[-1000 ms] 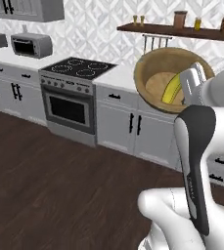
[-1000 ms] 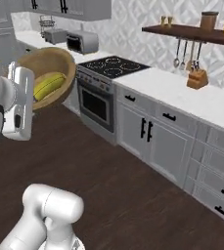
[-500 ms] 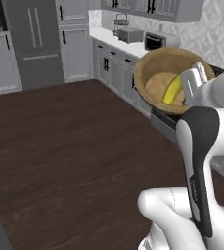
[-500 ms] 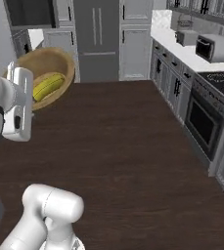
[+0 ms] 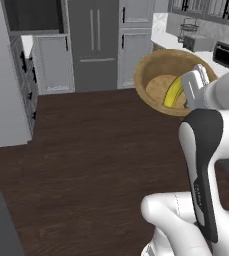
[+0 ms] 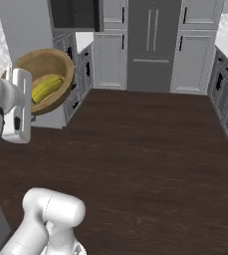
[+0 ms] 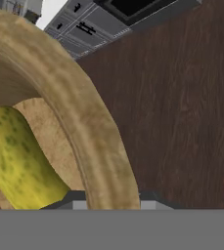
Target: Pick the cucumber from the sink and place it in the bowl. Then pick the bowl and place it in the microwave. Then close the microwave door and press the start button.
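Gripping the bowl (image 7: 101, 146) by its rim, the gripper (image 7: 107, 197) holds it high over the dark floor (image 5: 91, 165), seemingly tilted, cucumber (image 6: 47, 87) lying inside

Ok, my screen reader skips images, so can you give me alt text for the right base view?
The gripper holds a tilted brown wooden bowl with the yellow cucumber inside, above a dark wood floor. Grey cabinets line the far wall.

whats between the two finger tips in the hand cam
The bowl's wooden rim stands between the finger tips in the hand view; the cucumber lies inside it.
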